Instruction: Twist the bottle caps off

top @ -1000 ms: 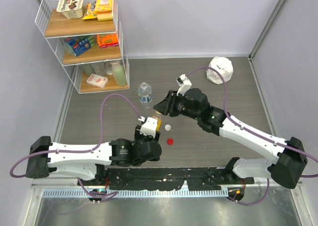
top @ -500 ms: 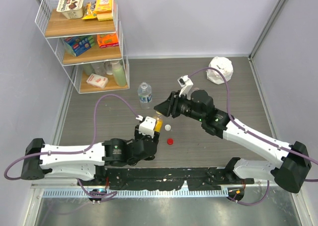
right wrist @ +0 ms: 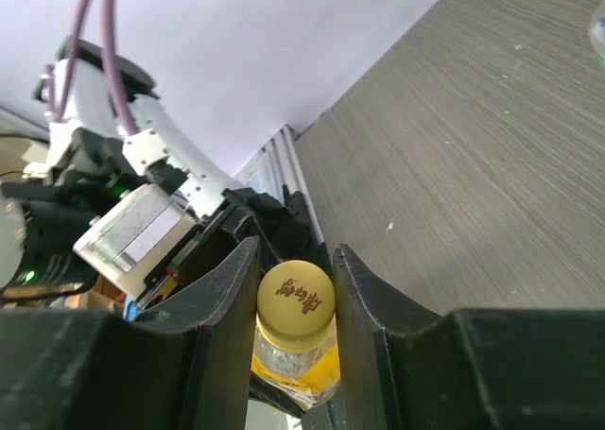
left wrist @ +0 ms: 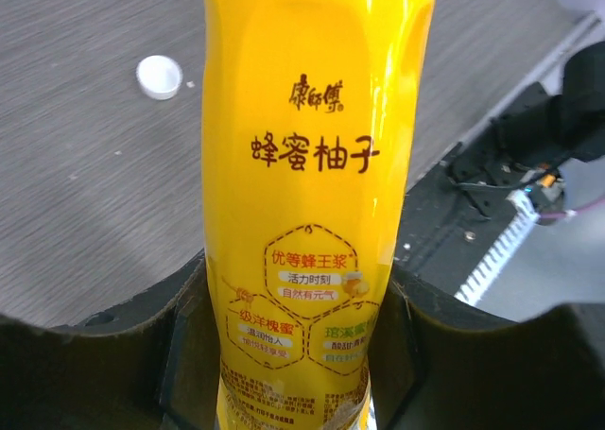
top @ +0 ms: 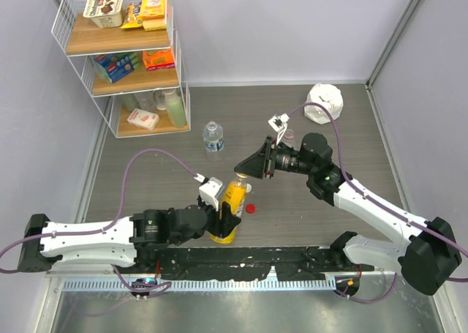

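Note:
My left gripper (top: 224, 217) is shut on the yellow-orange bottle (top: 232, 205), its fingers (left wrist: 184, 354) clamped on the lower body (left wrist: 317, 175). My right gripper (top: 246, 170) is at the bottle's top. In the right wrist view the yellow cap (right wrist: 295, 298) sits between its two fingers (right wrist: 232, 307), which touch both sides of it. A red cap (top: 250, 208) lies on the table beside the bottle. A white cap (left wrist: 159, 77) lies loose on the table. The clear bottle with the blue-white label (top: 213, 137) stands capless further back. The red-label bottle is mostly hidden behind my right arm.
A white wire shelf (top: 121, 55) with boxes and bottles stands at the back left. A crumpled white object (top: 324, 102) lies at the back right. A black mounting strip (top: 256, 260) runs along the near table edge.
My left gripper has pulled the yellow bottle toward the near edge and raised it. My right gripper has swung right and closed in on the bottle's yellow cap.

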Available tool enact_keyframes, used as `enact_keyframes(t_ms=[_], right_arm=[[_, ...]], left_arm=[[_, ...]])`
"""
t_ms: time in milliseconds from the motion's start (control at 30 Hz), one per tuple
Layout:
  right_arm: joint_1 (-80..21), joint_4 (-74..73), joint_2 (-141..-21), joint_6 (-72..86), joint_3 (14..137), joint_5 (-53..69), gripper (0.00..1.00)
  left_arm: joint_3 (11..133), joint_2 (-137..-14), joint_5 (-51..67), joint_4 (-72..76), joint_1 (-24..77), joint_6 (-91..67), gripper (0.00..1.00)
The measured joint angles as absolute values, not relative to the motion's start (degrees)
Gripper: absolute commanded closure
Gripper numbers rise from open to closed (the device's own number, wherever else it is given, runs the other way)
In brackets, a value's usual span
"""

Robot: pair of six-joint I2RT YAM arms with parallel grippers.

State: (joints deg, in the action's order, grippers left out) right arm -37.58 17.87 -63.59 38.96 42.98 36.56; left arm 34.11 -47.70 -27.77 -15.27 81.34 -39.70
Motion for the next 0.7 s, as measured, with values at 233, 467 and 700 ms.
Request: enact_keyframes(t_ms=[233, 467, 700], right_arm=[[-34.79, 31.18, -62.54, 44.71, 39.81, 45.67, 0.99], [-34.48, 39.46, -62.52, 48.49, 38.52, 49.06, 0.98], [-34.48, 38.76, -62.48, 49.08, 38.52, 47.29, 0.68]], left_arm=[[32.69, -44.49, -21.19, -9.15, 80.97, -38.15, 1.00], [30.57, -42.15, -18.13, -4.71, 80.97, -36.97, 1.00], [30.57, -41.98, -18.68, -4.62, 80.97, -37.01, 1.00]])
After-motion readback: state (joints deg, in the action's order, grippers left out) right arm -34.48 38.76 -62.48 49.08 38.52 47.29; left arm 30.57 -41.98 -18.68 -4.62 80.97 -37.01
